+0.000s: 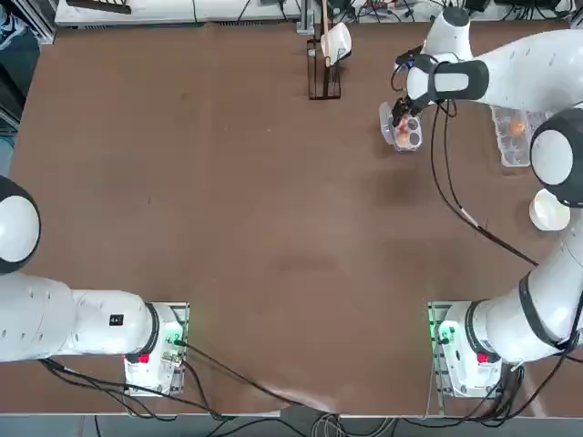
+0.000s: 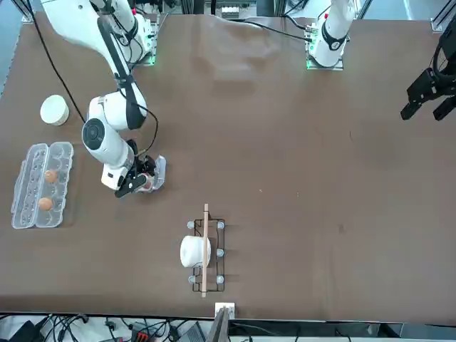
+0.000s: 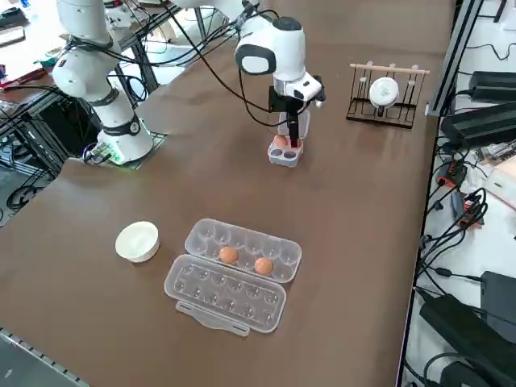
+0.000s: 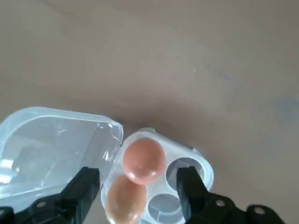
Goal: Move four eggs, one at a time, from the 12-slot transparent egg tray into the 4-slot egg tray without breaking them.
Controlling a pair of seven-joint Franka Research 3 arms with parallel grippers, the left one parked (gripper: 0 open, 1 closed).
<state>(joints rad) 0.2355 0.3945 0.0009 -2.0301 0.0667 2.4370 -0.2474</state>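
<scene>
Over the 4-slot egg tray (image 4: 163,186), at about 1 o'clock on the worktop (image 1: 255,209) in the top view, the right gripper (image 4: 140,191) hangs with jaws spread wide, gripping nothing. Two eggs (image 4: 143,159) sit in adjacent cups between the fingers; likely just released. Lid flap lies open, clear of the cups. Two more eggs (image 3: 229,255) wait in the 12-slot transparent egg tray (image 3: 234,272) at 3 o'clock. Judged half done.

Two eggs (image 4: 140,179) sit in the 4-slot egg tray (image 4: 198,163).
</scene>
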